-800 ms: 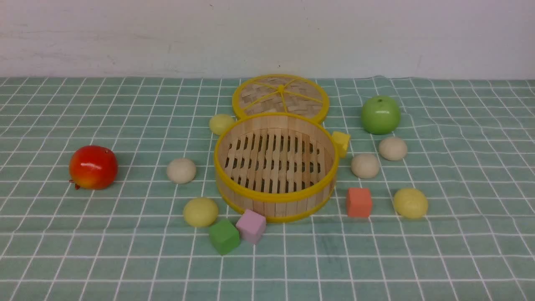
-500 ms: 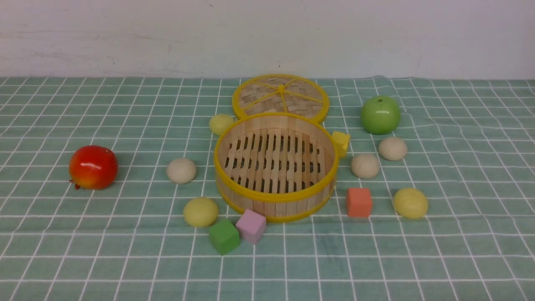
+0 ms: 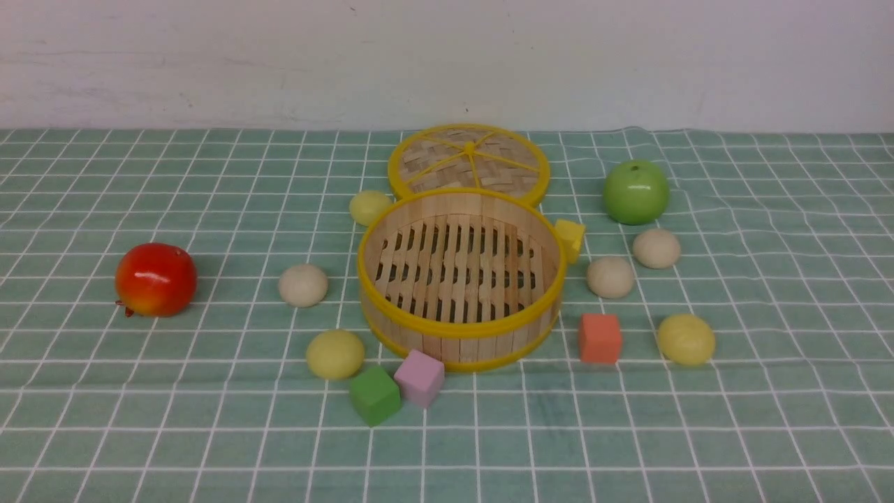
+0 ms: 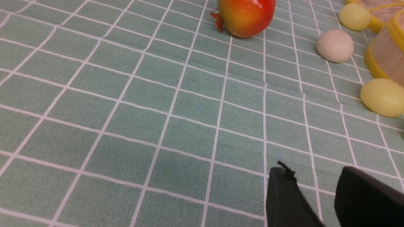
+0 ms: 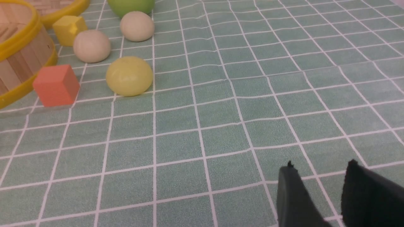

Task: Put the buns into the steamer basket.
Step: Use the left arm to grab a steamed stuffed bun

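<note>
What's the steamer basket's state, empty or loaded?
Empty. The steamer basket shows only its bare slatted floor; all six buns lie outside it.

There are three pale yellow buns (image 3: 335, 353), three beige buns (image 3: 303, 284), four cubes (image 3: 600, 338), one apple, one pomegranate, one steamer basket (image 3: 454, 344) and one lid (image 3: 468, 162).

A pale off-white wall (image 3: 447, 63) fills the upper quarter of the front view. It is faintly scuffed, with a long smudged streak at the upper left and a few tiny dark specks near the centre. The wall meets the table along a straight horizontal line. Below that line, a sage-green tablecloth (image 3: 140, 433) printed with a white grid runs to the bottom edge of the frame. The cloth lies mostly flat but ripples on the right side, and its far edge lifts in a small fold right of centre. The light is soft and even.
</note>
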